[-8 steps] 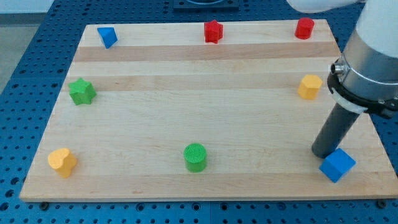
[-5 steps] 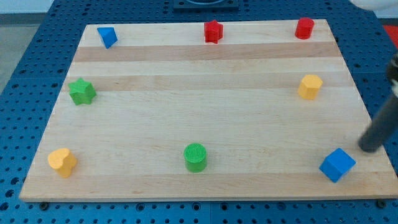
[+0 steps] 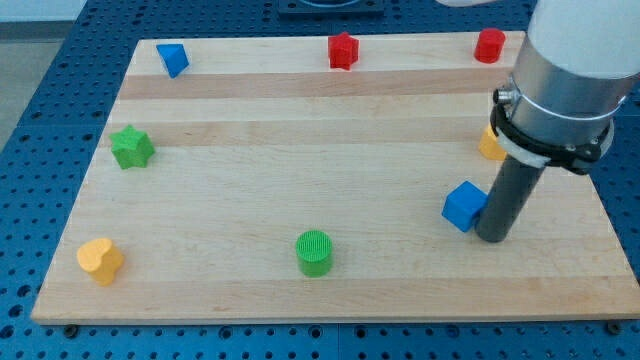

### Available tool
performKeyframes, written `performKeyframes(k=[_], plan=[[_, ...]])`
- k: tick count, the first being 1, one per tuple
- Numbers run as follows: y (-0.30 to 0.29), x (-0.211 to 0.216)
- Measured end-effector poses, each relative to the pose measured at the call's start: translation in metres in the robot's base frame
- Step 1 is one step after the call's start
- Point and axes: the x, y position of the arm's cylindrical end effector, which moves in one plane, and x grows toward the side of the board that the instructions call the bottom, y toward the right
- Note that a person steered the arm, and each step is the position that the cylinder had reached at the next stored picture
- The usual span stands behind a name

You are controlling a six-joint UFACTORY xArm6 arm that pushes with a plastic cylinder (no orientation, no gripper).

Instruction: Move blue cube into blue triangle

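The blue cube [image 3: 464, 206] lies on the wooden board [image 3: 300, 190] at the view's right, a little below the middle. My tip [image 3: 492, 238] stands right against the cube's right side, touching it. The blue triangle [image 3: 172, 59] sits at the board's top left corner, far from the cube.
A red star [image 3: 343, 50] and a red cylinder [image 3: 490, 45] sit along the top edge. A yellow hexagon [image 3: 488, 147] is partly hidden behind the arm. A green star [image 3: 131, 147] is at the left, a yellow heart [image 3: 100, 260] at bottom left, a green cylinder [image 3: 314, 252] at bottom centre.
The blue cube has moved up and to the left from the bottom right corner. My tip swung out to the right, then came back in against the cube's right side.
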Motion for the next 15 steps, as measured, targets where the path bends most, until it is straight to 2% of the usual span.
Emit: performKeyframes(k=[1,2,4,5,6,7,8,9,10,11,12,13,14,15], plan=[[0.011,0.004],[-0.019,-0.034],[-0.146,-0.1],[-0.135,-0.094],[-0.131,-0.107],[-0.169,-0.145],[-0.244,-0.171],[-0.262,-0.173],[-0.226,-0.137],[-0.245,-0.115],[-0.297,-0.139],[-0.328,-0.182],[-0.328,-0.175],[-0.296,-0.155]])
